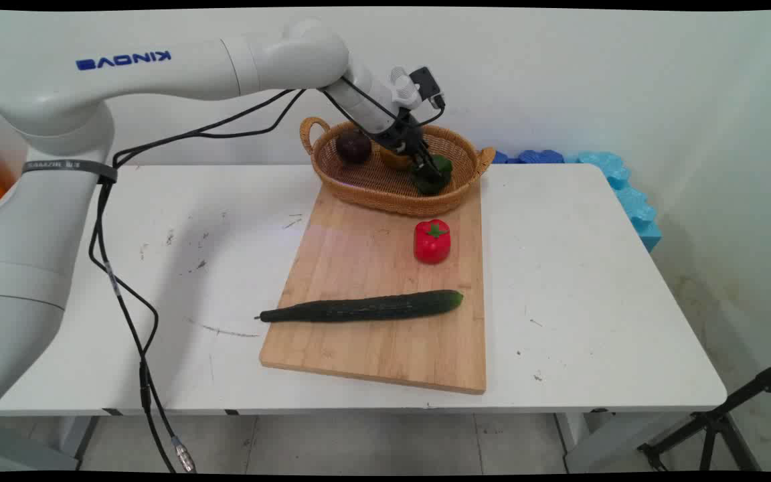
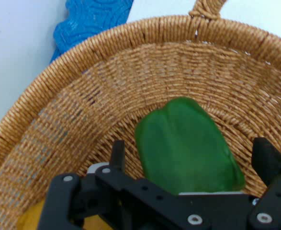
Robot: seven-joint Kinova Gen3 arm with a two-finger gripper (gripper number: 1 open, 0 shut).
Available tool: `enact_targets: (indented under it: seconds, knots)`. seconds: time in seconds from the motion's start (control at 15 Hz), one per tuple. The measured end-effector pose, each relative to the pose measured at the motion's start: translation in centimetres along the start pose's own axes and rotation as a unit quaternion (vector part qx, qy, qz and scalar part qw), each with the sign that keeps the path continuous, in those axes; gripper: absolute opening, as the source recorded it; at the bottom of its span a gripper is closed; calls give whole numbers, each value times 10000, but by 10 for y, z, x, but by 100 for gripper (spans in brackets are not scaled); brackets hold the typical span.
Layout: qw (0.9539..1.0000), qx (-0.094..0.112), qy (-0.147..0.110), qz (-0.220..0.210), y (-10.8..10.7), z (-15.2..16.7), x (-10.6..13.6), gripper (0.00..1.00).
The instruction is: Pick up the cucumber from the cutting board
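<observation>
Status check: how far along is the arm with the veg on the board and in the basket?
Done: nothing I can confirm; the red pepper and cucumber lie on the board. In hand: open jaws straddle the green pepper in the basket, not gripping it. Left: closing on it, if a pick is intended.

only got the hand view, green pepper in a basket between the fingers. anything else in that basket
observer: yes, a dark purple round fruit lies at the left end of the basket, apart from the green pepper.
operator: whats the basket sitting on
observer: it stands at the far end of a wooden cutting board on the white table.
operator: anything on the board
observer: a red pepper stands just in front of the basket, and a cucumber lies across the board nearer the camera.
</observation>
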Motion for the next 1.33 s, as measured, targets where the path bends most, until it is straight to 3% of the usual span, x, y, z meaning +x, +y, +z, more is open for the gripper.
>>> enact_targets:
  seconds: [0.27,0.67,0.93,1.33]
  knots:
    - [9999,50,86,18,-4,-6,4,100]
    - [9997,132,146,-117,3,-51,3,100]
    - [9996,81,139,-251,23,-95,-7,100]
    - [9992,-177,172,-316,68,-158,-27,100]
